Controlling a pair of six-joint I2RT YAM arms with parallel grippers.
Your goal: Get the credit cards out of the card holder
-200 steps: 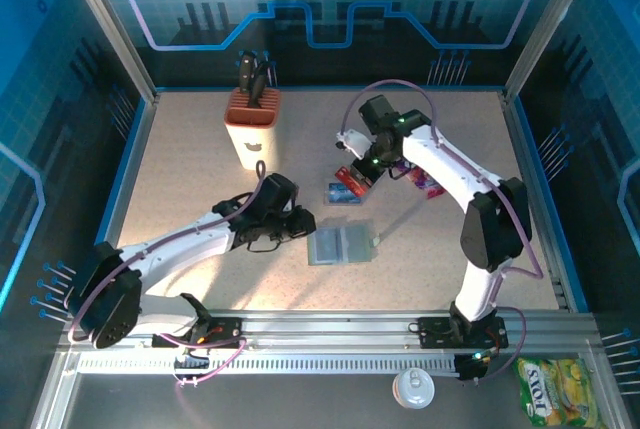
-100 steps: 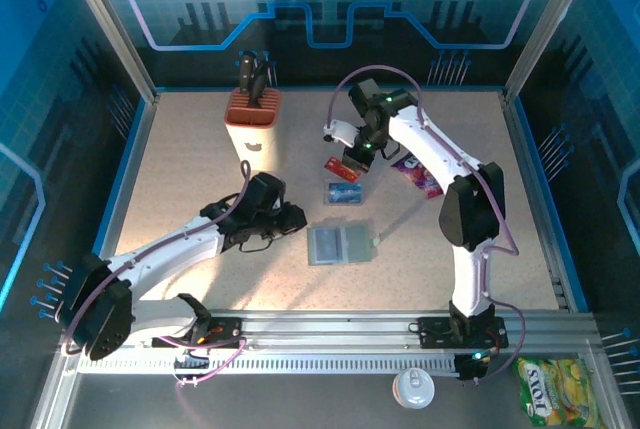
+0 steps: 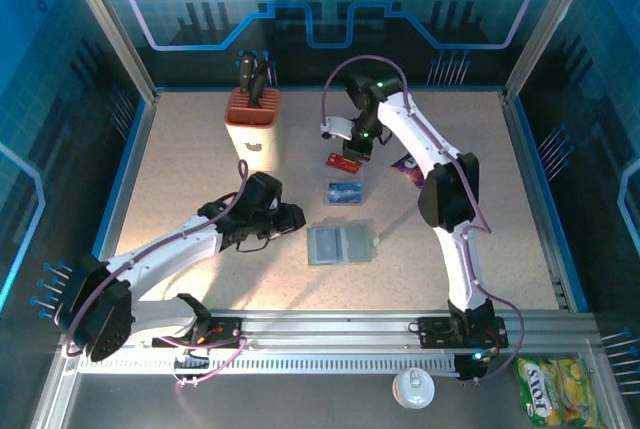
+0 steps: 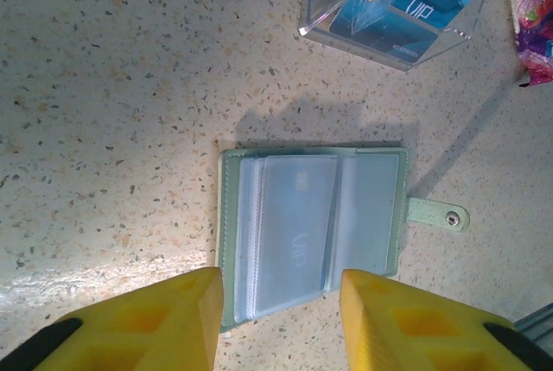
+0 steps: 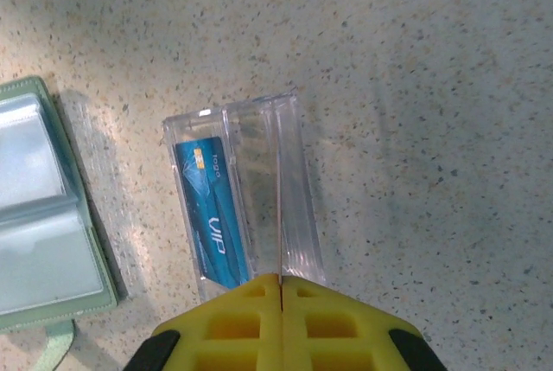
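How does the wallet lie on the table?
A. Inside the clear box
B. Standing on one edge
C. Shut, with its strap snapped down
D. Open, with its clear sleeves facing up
D: the wallet lies spread open and flat on the table, its clear sleeves facing up, and its strap sticks out loose at the side.

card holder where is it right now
In the left wrist view the card holder lies open just ahead of the left fingers; from the top it is mid-table, just on the near side of the clear card box.
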